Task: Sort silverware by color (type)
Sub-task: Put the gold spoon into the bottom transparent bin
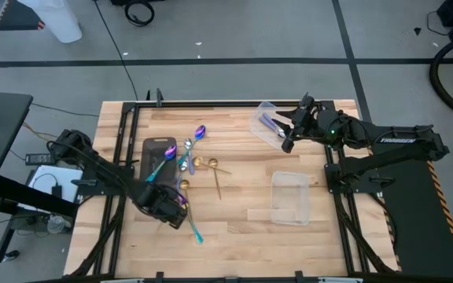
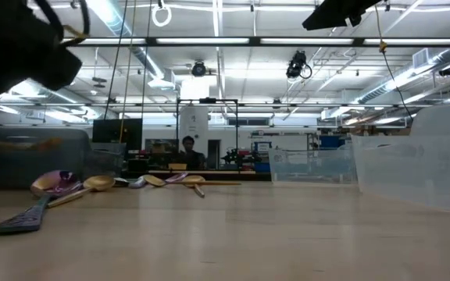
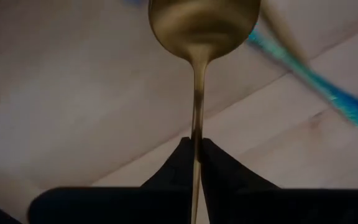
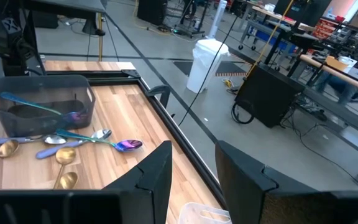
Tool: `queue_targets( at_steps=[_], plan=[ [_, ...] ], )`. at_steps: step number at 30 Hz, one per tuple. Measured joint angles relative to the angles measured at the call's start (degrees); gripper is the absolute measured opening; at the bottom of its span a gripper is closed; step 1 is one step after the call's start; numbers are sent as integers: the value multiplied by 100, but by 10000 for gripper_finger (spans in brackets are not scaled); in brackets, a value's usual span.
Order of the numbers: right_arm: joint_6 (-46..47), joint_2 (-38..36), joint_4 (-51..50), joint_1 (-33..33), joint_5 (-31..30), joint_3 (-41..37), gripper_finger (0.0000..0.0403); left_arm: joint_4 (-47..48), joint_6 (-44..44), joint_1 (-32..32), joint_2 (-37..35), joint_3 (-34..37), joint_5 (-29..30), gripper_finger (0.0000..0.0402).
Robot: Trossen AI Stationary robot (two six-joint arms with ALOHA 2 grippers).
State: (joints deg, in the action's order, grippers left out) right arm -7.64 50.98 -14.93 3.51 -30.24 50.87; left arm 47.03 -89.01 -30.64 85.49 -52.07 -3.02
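My left gripper (image 1: 166,206) is near the table's front left and shut on a gold spoon (image 3: 199,25). A teal-handled spoon (image 1: 194,229) lies on the table beside it. Several more spoons, gold (image 1: 211,165), lilac-handled (image 1: 187,149) and purple-blue (image 1: 200,132), lie loose at mid-table. One teal-handled spoon (image 1: 160,165) lies in the dark grey tray (image 1: 149,145). My right gripper (image 1: 288,134) is open and empty above a clear container (image 1: 259,119) at the far right that holds lilac-handled spoons (image 1: 270,122). My left gripper pinches the gold spoon's thin handle (image 3: 197,127) between its two fingertips. The fingers lie along the handle, and the bowl (image 3: 202,22) stands out beyond them. The handle's other end runs back between the fingers out of sight. Whether the bowl touches the table I cannot tell.
A second clear container (image 1: 291,197) stands on the table's right half, nearer the front. The tray also shows in the right wrist view (image 4: 42,102). Black rails (image 1: 124,157) frame the table on the left, and my right arm's base (image 1: 368,169) stands on the right.
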Motion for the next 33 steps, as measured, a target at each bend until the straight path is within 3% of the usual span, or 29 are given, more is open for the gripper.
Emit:
queue_targets(
  at_steps=[7, 18, 25, 33],
  plan=[
    [98, 2, -18, 2, 60, 0, 132, -9, 581, 189, -3, -317, 554, 19],
    [595, 301, -338, 0, 283, 0, 132, -407, 1847, 583, -7, -343, 872, 20],
    [917, 608, -477, 0, 890, -2, 132, -962, 3122, 927, -9, -343, 1148, 20],
    [1456, 870, -1013, -2, 1121, -2, 132, -1772, 5014, 1253, -11, -343, 1542, 20]
  ],
)
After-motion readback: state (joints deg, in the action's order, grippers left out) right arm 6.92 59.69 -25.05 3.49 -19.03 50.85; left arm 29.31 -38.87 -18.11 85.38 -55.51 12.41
